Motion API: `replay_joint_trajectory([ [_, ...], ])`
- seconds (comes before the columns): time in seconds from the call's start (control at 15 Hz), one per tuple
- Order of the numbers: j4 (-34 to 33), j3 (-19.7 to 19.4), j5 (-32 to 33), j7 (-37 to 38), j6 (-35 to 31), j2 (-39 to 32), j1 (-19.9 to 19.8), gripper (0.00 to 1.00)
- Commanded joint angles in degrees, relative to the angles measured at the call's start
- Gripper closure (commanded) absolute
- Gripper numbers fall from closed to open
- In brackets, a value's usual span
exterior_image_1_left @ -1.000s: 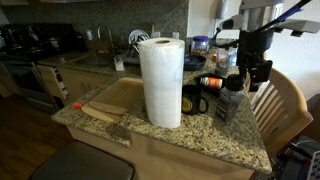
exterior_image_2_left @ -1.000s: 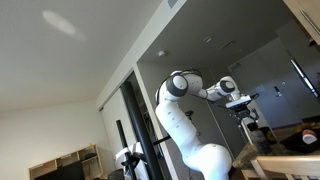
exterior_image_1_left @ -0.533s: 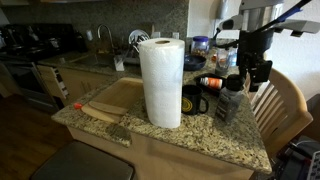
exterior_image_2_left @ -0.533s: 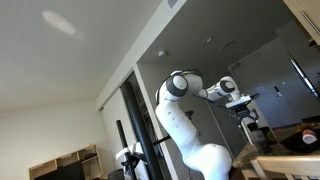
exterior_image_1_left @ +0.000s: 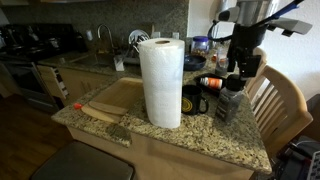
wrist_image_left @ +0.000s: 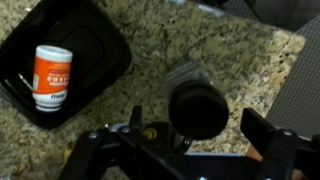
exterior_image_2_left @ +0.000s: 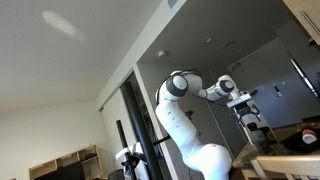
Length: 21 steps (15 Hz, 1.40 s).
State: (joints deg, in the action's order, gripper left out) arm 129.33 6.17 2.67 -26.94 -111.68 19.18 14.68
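Now the hand (exterior_image_1_left: 243, 73) has let go. Half a second back it sat low with its fingers at the dark cap of the bottle (exterior_image_1_left: 230, 100); at this moment it hangs higher, at twelve o'clock of that cap, with air between the two. The wrist view confirms the release: the fingers (wrist_image_left: 268, 135) stand wide apart at the lower edge, one toward eight o'clock and one toward four o'clock of the bottle (wrist_image_left: 198, 105), and neither touches its round black top. So the hand is released and empty, and the bottle stands upright by itself on the speckled tabletop (exterior_image_1_left: 200, 137), near the edge on the chair side. I judge that it carries its own weight, since nothing props it. At nine o'clock of the bottle in an exterior view stands the tall white roll (exterior_image_1_left: 160, 82). The wrist view shows a black tray (wrist_image_left: 100, 30) at ten o'clock of the bottle, apart from it, with an orange jar (wrist_image_left: 52, 78) lying inside. A wooden chair (exterior_image_1_left: 272, 100) stands at three o'clock, beyond the tabletop's edge. In the low exterior view the arm (exterior_image_2_left: 185, 110) shows with more of the room around it, and the bottle is hard to make out there.
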Motion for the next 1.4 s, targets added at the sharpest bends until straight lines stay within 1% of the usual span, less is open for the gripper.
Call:
replay_joint_trajectory([
  [0.0, -0.2, 0.7, 0.4, 0.7, -2.8, -0.2, -0.2, 0.0],
  [0.13, -0.2, 1.6, 1.0, 1.7, -5.5, -0.4, -0.1, 0.0],
  [0.33, -0.2, 1.8, 1.1, 1.9, -5.7, -0.4, -0.1, 0.0],
  [0.53, -0.4, 1.4, 0.9, 3.1, 0.7, 0.0, -0.8, 0.0],
  [0.6, -0.2, 1.7, 1.0, 2.5, -2.4, -0.4, -0.3, 0.0],
  [0.73, -0.2, 1.5, 1.0, 2.9, -0.7, -0.2, -0.4, 0.0],
  [1.0, -0.2, 1.4, 1.0, 2.9, -0.4, -0.1, -0.4, 0.0],
  [1.2, -1.0, 1.0, -0.9, 1.3, 2.4, -1.2, 0.1, 0.0],
  [1.27, -0.2, 1.4, 0.2, 2.6, 0.2, -0.3, -0.2, 0.0],
  [1.33, -0.2, 1.4, 0.1, 2.5, 0.7, -0.4, -0.2, 0.0],
])
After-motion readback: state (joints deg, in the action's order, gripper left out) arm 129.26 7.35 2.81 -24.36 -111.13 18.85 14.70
